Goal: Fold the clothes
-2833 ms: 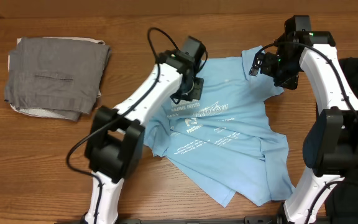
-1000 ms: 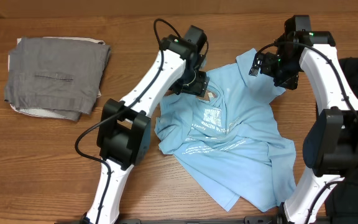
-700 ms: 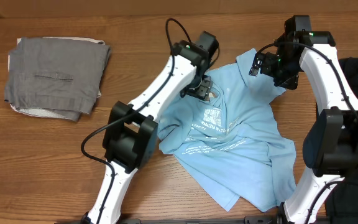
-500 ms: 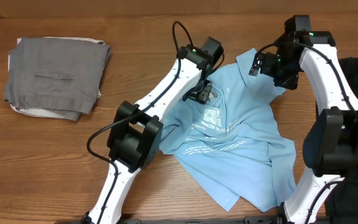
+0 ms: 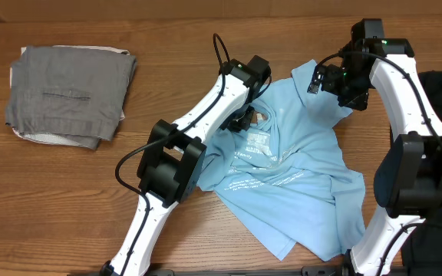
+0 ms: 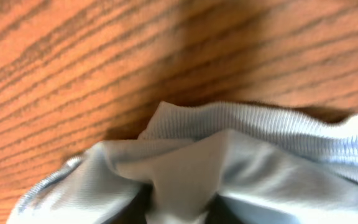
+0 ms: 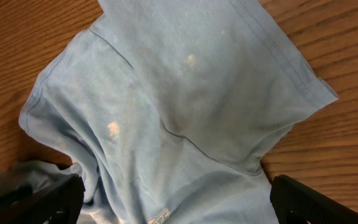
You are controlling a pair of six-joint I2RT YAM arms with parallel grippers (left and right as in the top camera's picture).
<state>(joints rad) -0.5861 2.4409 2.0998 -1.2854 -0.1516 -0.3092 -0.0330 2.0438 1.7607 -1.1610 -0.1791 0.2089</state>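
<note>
1. L gripper [image 5: 244, 120] has slid a bit nearer the front since 0.5 s ago; it is closing on the shirt [image 5: 290, 172] collar, rib edge raised off the surface [image 5: 67, 199].
2. Shirt crumpled at centre-right, lower edge near the front.
3. R gripper [image 5: 336, 86]: fingers wide apart over the far sleeve edge.
4. Bare wood front-left, btwn shirt & grey pile [image 5: 67, 92].

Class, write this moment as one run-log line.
task: fold | left gripper: closing on shirt | right gripper: open above shirt | shirt: crumpled, not folded
</note>
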